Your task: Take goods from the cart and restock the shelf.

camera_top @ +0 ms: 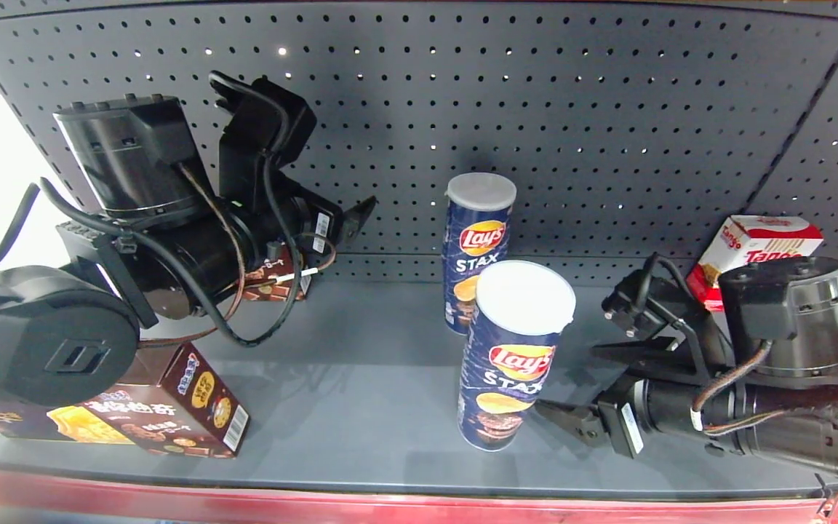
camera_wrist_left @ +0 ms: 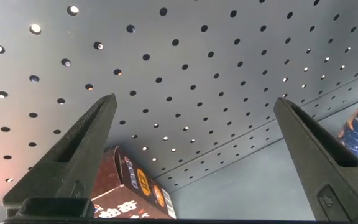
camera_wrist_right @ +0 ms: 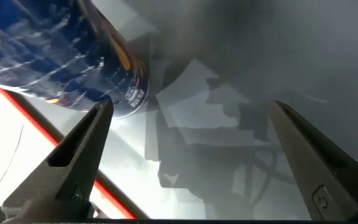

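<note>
Two blue chip cans stand on the grey shelf (camera_top: 361,378): one at the back (camera_top: 479,251), one in front of it (camera_top: 512,364). My right gripper (camera_top: 573,380) lies low just right of the front can, open, holding nothing but with one finger against the can. In the right wrist view the open gripper (camera_wrist_right: 191,106) has the front can (camera_wrist_right: 61,62) off to one side. My left gripper (camera_top: 350,222) is raised at the back left near the pegboard, open and empty. Between the left gripper's (camera_wrist_left: 194,101) fingers, the left wrist view shows pegboard, with a brown box (camera_wrist_left: 129,193) below.
A larger brown box (camera_top: 172,411) lies at the shelf's front left, a small brown box (camera_top: 273,282) at the back left under my left arm. A red-and-white box (camera_top: 753,244) leans at the back right. A red strip (camera_top: 390,506) edges the shelf front.
</note>
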Tool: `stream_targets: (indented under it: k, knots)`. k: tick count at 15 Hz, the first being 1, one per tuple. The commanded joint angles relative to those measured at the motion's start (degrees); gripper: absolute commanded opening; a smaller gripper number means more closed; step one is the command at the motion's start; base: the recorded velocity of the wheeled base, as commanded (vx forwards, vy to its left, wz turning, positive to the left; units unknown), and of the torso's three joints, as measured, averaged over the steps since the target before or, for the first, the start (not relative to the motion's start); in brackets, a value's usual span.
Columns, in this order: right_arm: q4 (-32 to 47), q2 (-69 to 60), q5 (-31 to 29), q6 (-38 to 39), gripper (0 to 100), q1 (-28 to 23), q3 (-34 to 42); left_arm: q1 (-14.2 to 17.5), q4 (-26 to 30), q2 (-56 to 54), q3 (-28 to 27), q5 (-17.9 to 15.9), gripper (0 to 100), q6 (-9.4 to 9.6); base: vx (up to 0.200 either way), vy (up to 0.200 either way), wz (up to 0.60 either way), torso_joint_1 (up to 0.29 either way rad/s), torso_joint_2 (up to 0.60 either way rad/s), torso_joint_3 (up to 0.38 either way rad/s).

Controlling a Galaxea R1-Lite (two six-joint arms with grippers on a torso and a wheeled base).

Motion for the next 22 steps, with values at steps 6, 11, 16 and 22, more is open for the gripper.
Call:
stream_targets:
  k: [6,11,16,22]
  knots:
    - [-0.89,2.48,-0.97,-0.20,100,-0.92,-2.00,0.00,-0.06,0.21,0.24,0.01,100,0.01,0.000,0.000,0.00,0.000,0.00,0.000]
    - [-0.89,3.09,-1.05,-0.20,100,0.05,-2.96,0.00,-0.06,0.21,0.24,0.01,100,0.01,0.000,0.000,0.00,0.000,0.00,0.000]
    - [-0.89,4.24,-1.14,-0.20,100,0.93,-4.28,0.00,-0.06,0.21,0.24,0.01,100,0.01,0.000,0.000,0.00,0.000,0.00,0.000]
    - [-2.39,-4.38,-2.90,0.33,100,-5.14,-2.79,0.00,0.11,-1.64,1.03,0.01,100,0.01,0.000,0.000,0.00,0.000,0.00,0.000]
